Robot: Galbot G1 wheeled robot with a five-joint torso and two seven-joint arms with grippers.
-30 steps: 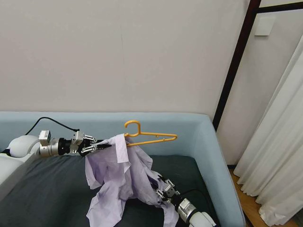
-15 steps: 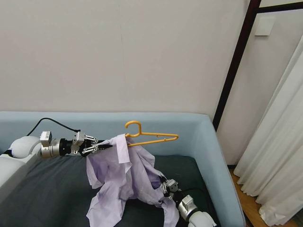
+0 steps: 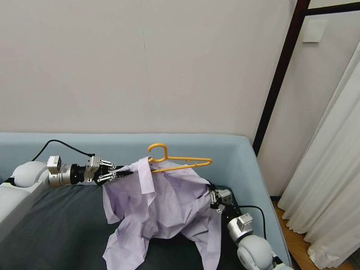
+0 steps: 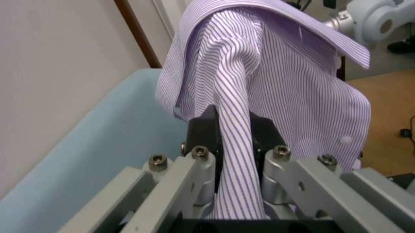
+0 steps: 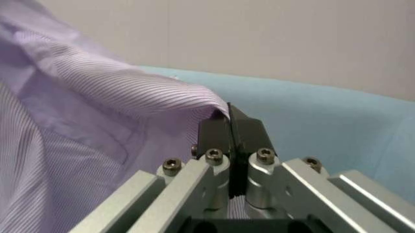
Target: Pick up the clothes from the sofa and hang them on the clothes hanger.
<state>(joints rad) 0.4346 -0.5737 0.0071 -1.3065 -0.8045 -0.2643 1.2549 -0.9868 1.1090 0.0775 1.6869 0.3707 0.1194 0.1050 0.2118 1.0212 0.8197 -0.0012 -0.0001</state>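
Two grips on the shirt [image 3: 169,205]: left pincer [image 3: 125,173] pinching collar, right pincer [image 3: 209,194] pinching edge; draping over hanger [image 3: 185,162] in hand; next likely seats right shoulder.

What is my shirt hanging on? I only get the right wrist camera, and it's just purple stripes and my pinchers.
Observer: The head view shows an orange hanger. The shirt drapes over one end of it.
Operator: Who's holding that end?
Observer: The left gripper is shut on the shirt there, beside the hook.
Operator: Where's my gripper, then?
Observer: The right gripper holds the shirt just below the hanger's bare end, and the hem trails onto the sofa.
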